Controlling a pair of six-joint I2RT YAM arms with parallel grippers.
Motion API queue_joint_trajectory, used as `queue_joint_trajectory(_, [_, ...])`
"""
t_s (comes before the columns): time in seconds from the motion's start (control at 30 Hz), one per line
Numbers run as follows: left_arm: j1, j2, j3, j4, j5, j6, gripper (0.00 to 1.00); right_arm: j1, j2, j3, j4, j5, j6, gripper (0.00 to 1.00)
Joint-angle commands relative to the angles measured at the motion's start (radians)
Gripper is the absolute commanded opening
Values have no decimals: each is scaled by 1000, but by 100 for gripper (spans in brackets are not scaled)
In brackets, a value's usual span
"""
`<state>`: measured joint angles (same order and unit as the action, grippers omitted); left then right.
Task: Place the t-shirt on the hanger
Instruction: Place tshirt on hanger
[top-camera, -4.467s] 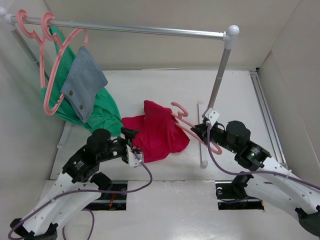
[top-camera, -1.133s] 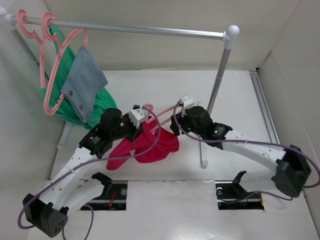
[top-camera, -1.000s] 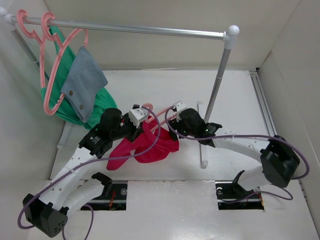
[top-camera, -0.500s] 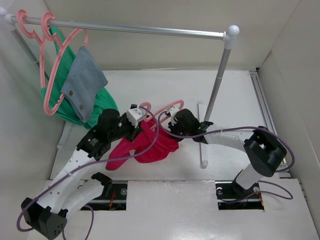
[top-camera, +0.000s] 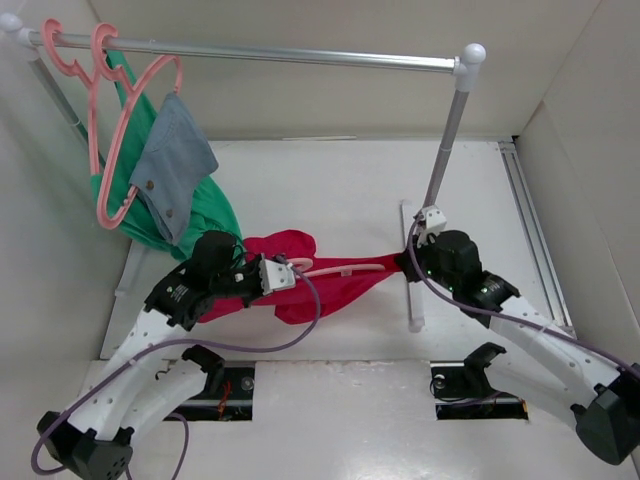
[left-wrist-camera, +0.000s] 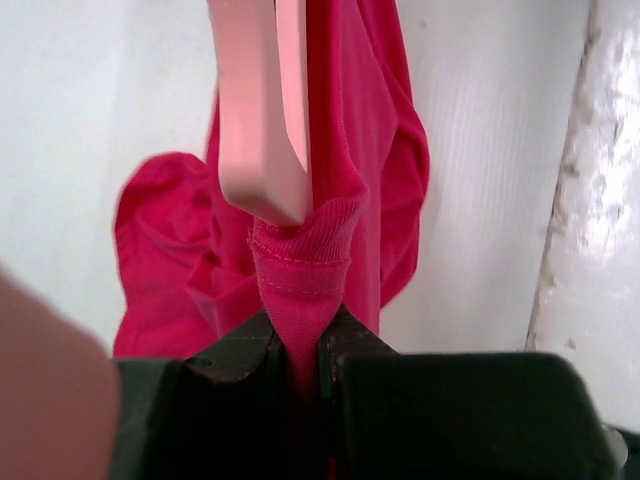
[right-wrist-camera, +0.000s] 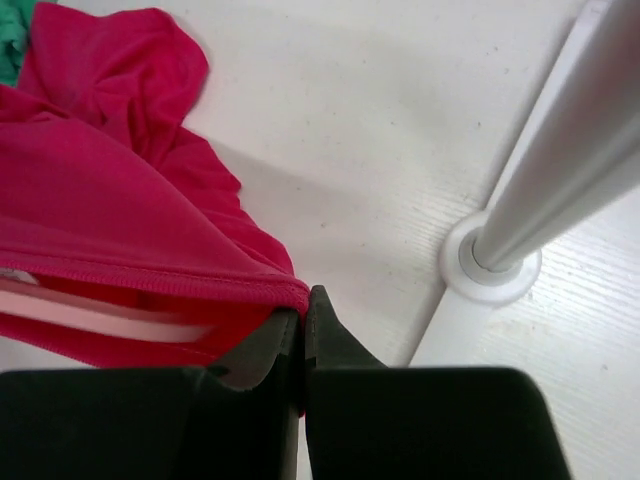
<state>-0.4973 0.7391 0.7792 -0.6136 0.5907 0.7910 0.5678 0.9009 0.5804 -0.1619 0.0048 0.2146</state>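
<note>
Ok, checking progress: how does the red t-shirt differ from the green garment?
The t-shirt is stretched taut between the left gripper and right gripper; the green garment hangs loose from the rail. The t-shirt's hanger is off the rail; the green garment's hangs there. Both are plain.

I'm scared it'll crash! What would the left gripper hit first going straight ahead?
Probably the hanger, which sits just beyond the t-shirt collar that the left gripper is pinching, though depth is unclear.

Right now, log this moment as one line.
phase: dressing hanger | left gripper: shut on t-shirt ribbed band | right gripper: shut on t-shirt edge | t-shirt: stretched between grippers | hanger: partly inside t-shirt
</note>
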Motion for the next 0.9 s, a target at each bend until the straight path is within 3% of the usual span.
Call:
queue_joint_trajectory(0.0, [9, 64, -5, -104, -9, 146, 0, -26, -25, 19, -139, 121, -15, 0])
queue_joint_trajectory(0.1, [9, 97, -14, -33, -72, 103, 0, -17, -25, 54, -117, 34, -90, 0])
queue_joint_trajectory(0.37, [-44, 152, 24, 49, -39, 114, 0, 150, 82, 215, -8, -276, -352, 0])
queue_joint_trajectory(0.43, [-44, 152, 48, 49, 45, 123, 0, 159, 124, 251, -13, -356, -420, 19])
queue_joint_trajectory(0.5, [-44, 152, 61, 49, 95, 134, 0, 159, 148, 278, -57, -381, -457, 29])
queue_joint_trajectory(0.53, [-44, 152, 74, 49, 127, 134, 0, 159, 159, 295, -86, -381, -475, 42])
queue_joint_trajectory(0.67, [-44, 141, 74, 60, 136, 145, 0, 159, 170, 366, -188, -428, -550, 61])
queue_joint_trajectory(0.87, [-44, 141, 74, 60, 162, 155, 0, 244, 207, 389, -151, -443, -589, 66])
